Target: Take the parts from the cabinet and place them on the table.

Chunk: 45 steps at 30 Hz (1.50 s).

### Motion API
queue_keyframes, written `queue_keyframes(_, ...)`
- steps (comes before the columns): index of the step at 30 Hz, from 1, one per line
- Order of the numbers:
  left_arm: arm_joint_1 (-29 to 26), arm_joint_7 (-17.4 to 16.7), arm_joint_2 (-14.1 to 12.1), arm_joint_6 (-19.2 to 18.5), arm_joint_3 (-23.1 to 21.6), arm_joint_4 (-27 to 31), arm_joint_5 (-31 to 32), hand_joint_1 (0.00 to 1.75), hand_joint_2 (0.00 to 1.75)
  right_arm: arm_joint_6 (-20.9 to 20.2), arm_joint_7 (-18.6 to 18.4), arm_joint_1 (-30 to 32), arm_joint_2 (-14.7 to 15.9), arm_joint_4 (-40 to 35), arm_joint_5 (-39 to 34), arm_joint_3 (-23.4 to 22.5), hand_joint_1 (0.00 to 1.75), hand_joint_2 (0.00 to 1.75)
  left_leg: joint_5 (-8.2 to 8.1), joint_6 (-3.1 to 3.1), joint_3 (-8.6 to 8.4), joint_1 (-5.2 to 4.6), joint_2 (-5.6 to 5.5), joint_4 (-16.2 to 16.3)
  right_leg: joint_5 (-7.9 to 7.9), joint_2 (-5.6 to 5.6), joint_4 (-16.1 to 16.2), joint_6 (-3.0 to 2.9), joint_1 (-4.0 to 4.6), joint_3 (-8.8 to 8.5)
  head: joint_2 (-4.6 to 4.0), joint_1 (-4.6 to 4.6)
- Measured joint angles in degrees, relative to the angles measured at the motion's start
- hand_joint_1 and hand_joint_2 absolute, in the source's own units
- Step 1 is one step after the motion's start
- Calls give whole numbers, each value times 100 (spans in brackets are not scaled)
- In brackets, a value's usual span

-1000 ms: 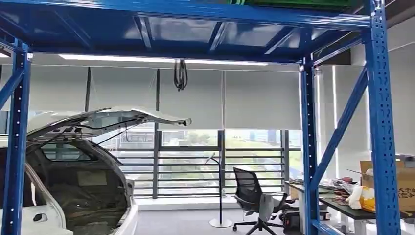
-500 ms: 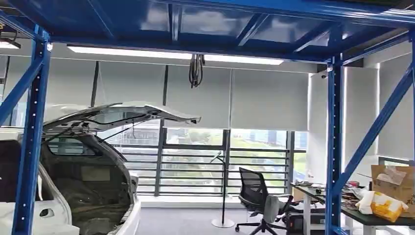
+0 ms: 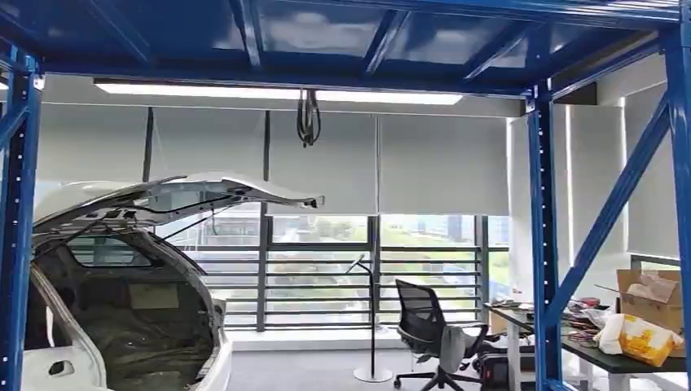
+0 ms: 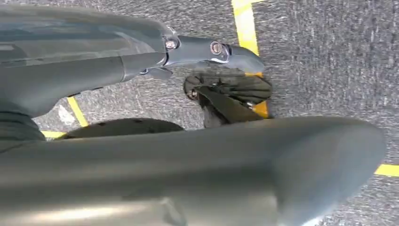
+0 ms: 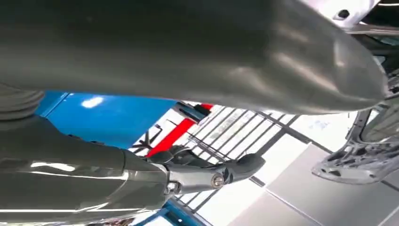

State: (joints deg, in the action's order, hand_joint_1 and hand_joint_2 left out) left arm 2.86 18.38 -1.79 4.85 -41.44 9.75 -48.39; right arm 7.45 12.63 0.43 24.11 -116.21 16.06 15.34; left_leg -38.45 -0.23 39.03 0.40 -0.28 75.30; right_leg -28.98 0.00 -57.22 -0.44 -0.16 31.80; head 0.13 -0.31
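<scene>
Cabinet frame (image 3: pixel 543 244), blue steel, spans the frame's top and sides; left hand (image 4: pixel 226 89) and right hand (image 5: pixel 207 172) hold nothing, fingers loosely apart.

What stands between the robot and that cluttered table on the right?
The blue rack's post and slanted brace cross in front of the table, which carries a cardboard box and a yellow bag.

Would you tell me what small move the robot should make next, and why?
Probably tilt the head down: its view passes high through the blue rack to the white car and office chair, while the left hand hangs over the floor.
</scene>
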Motion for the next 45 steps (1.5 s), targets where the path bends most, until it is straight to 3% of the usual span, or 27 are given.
queue_keyframes(1, -18, 0, 0, 0, -2, -2, 0, 0, 0, 4, 0, 4, -7, 0, 0, 0, 0, 0, 104, -23, 97, 14, 0, 46, -38, 6, -1, 7, -7, -50, 0, 0)
queue_keyframes(2, -26, 0, -2, 0, -2, -2, -2, 0, 0, 18, 0, 9, -15, 0, 4, 0, 0, 0, 358, -43, 62, 31, 0, -172, -85, 18, -2, 25, -16, -114, 0, 0)
queue_keyframes(4, -17, 0, -4, 0, -11, -2, -2, 0, 0, 42, 0, 19, -22, 0, 7, -2, 0, 0, 1027, -69, -254, 68, 2, -1079, -196, 24, -6, 75, -41, -269, 0, 0)
queue_keyframes(5, -23, 0, -5, 0, -20, -2, -2, 0, 0, 52, 2, 24, -30, 0, 13, -4, 0, 0, 1143, -78, -377, 81, 2, -1371, -254, 21, -5, 122, -42, -317, 0, 0)
queue_keyframes(6, -12, 0, -7, 0, -42, -4, -2, 0, 0, 68, 5, 15, -35, -2, 15, -9, 0, 0, 1061, -55, -449, 47, 0, -1480, -300, 44, -46, 172, -14, -327, 0, 2)
queue_keyframes(7, 4, -5, -7, 0, -52, -4, -2, 0, 0, 74, 11, 25, -41, -2, -12, -18, 0, 0, 1012, 39, -444, 28, 4, -1488, -300, 41, -30, 189, -18, -317, 0, 0)
queue_keyframes(9, -8, 2, -7, 0, -55, -4, -4, 0, 0, 46, 11, 26, -59, -2, -147, -15, 0, 0, 975, 107, -437, -3, 0, -1496, -315, 36, 17, 229, -43, -344, 0, 0)
queue_keyframes(11, -8, 7, -28, 2, -57, -7, -11, 0, 0, 20, 7, 22, -63, -4, -255, -20, 0, 0, 955, 184, -511, 36, 0, -1538, -412, 18, -112, 288, -55, -346, 2, 0)
queue_keyframes(12, 6, 11, -35, 2, -57, -7, -11, 0, 0, 0, 7, 2, -61, -2, -295, -26, 0, 0, 927, 226, -534, 34, 0, -1541, -546, 17, -430, 297, -56, -178, 0, -2)
queue_keyframes(14, 10, 17, -35, 0, -61, -7, -11, 0, 0, -22, 2, 2, -63, 2, -350, -33, 0, 0, 866, 265, -587, 12, 1, -1541, -908, 19, -1443, 310, -56, 421, 0, -2)
queue_keyframes(15, 5, 20, -35, 0, -61, -7, -11, 0, 0, -24, 2, 6, -63, 15, -358, -33, 0, 0, 829, 272, -624, 0, 0, -1541, -969, 19, -1849, 305, -54, 706, 0, -2)
queue_keyframes(16, -7, 20, -35, 0, -63, -7, -13, 0, 0, -20, 2, 11, -63, 24, -369, -35, 0, 0, 790, 274, -680, -9, -1, -1541, -883, 19, -1969, 292, -50, 862, 0, -2)
queue_keyframes(17, -13, 22, -37, 0, -66, -7, -13, 0, 0, -13, 2, 24, -66, 26, -389, -39, 0, 0, 739, 273, -753, -15, -6, -1541, -639, 20, -1807, 267, -42, 876, 0, -2)
queue_keyframes(18, -10, 24, -39, 2, -66, -7, -13, 0, 0, -4, 2, 32, -68, 26, -407, -68, 0, 0, 686, 266, -830, -16, -21, -1541, -302, 21, -1428, 239, -27, 775, 0, -2)
queue_keyframes(19, -6, 24, -39, 2, -68, -7, -13, 0, 0, 4, 2, 32, -70, 26, -415, -98, 0, 0, 627, 253, -921, -15, -29, -1543, 99, 19, -882, 194, -3, 608, 0, -2)
queue_keyframes(20, -10, 28, -37, 0, -72, -7, -13, 0, 0, 15, 4, 31, -70, 26, -435, -127, 0, 0, 576, 236, -969, -9, -31, -1560, 328, 20, -448, 150, 38, 484, 0, 0)
queue_keyframes(23, -4, 39, -31, 0, -92, -7, -20, 0, 0, 26, 20, 74, -79, 44, -590, -220, 0, 0, 572, 161, -969, 2, -33, -1625, 250, 15, -339, 63, 104, 444, 9, -13)
queue_keyframes(24, -11, 39, -31, 0, -101, -7, -20, 0, 0, 39, 20, 104, -81, 46, -540, -256, 0, 0, 551, 175, -977, -25, -24, -1608, 235, 12, -239, 70, 80, 401, 9, -11)
queue_keyframes(25, -8, 50, -33, 2, -109, -7, -22, 0, 0, 68, 15, 146, -81, 46, -421, -303, 0, 0, 587, 188, -979, -25, -25, -1636, 197, 23, -196, 149, 70, 380, 11, -11)
queue_keyframes(26, -7, 61, -33, 2, -116, -7, -33, 0, 0, 109, -4, 215, -81, 48, -290, -354, 0, 0, 587, 188, -992, -27, -24, -1654, 188, 26, -194, 138, 69, 376, 11, -11)
queue_keyframes(27, -7, 70, -33, 2, -125, -7, -55, 0, 0, 144, -26, 291, -81, 48, -102, -402, 0, 175, 577, 177, -1011, -27, -25, -1674, 169, 25, -193, 131, 69, 364, 7, -11)
queue_keyframes(31, -12, 92, -33, 2, -149, -9, -70, 0, 0, 428, -249, 526, -70, 48, 956, -636, 0, 175, 560, 151, -1056, -27, -25, -1757, 138, 21, -191, 105, 69, 359, 7, -11)
queue_keyframes(35, -8, 92, -33, 7, -162, -9, -74, 0, 0, 505, -352, 651, -70, 52, 1263, -737, 0, 175, 559, 146, -1065, -27, -24, -1771, 132, 22, -192, 96, 70, 353, 4, -11)
queue_keyframes(40, -10, 48, -33, 7, -234, -9, -77, 0, 0, 881, -1118, 797, -72, 201, 3078, -815, 0, 175, 559, 138, -1093, -25, -24, -1775, 132, 21, -193, 95, 70, 319, 0, -11)
queue_keyframes(45, 6, -15, -35, 20, -361, -9, -48, 0, 0, 994, -1740, 756, -112, 801, 4477, -822, 0, 175, 559, 138, -1106, -41, -21, -1775, 132, 22, -193, 96, 60, 304, 0, -11)
